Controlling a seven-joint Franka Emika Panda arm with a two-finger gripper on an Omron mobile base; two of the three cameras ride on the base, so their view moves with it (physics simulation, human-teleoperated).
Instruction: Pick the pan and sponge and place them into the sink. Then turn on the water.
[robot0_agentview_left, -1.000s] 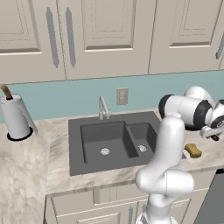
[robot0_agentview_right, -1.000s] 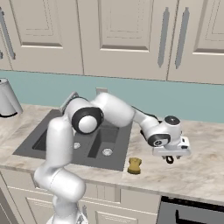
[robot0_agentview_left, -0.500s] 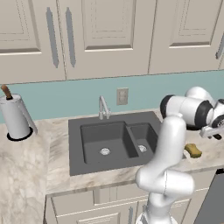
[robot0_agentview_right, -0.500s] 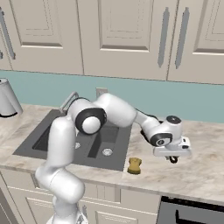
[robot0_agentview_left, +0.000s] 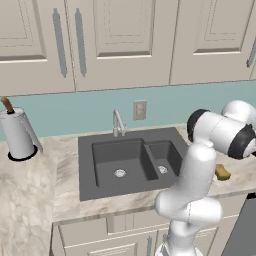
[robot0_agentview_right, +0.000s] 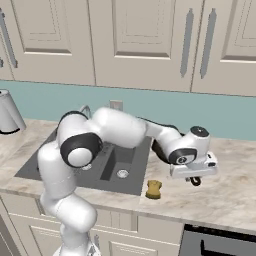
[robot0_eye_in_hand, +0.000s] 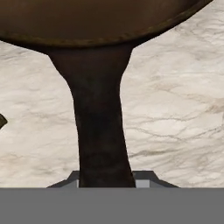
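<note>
I have the arm stretched out to the right of the sink, low over the marble counter. In the hand view the pan is held up off that pale veined counter, its dark rim across the top and its handle running straight down between my gripper tips, which are closed tight against it on both sides. From the right base view the gripper hangs just above the counter, well right of the basins. The sponge lies on the counter near the front edge, between the sink and the gripper. Both basins look dry, each with a silver drain. The faucet stands behind the sink against a teal backsplash, with an outlet just beside it and cream cabinets above. A paper towel roll stands far left.
</note>
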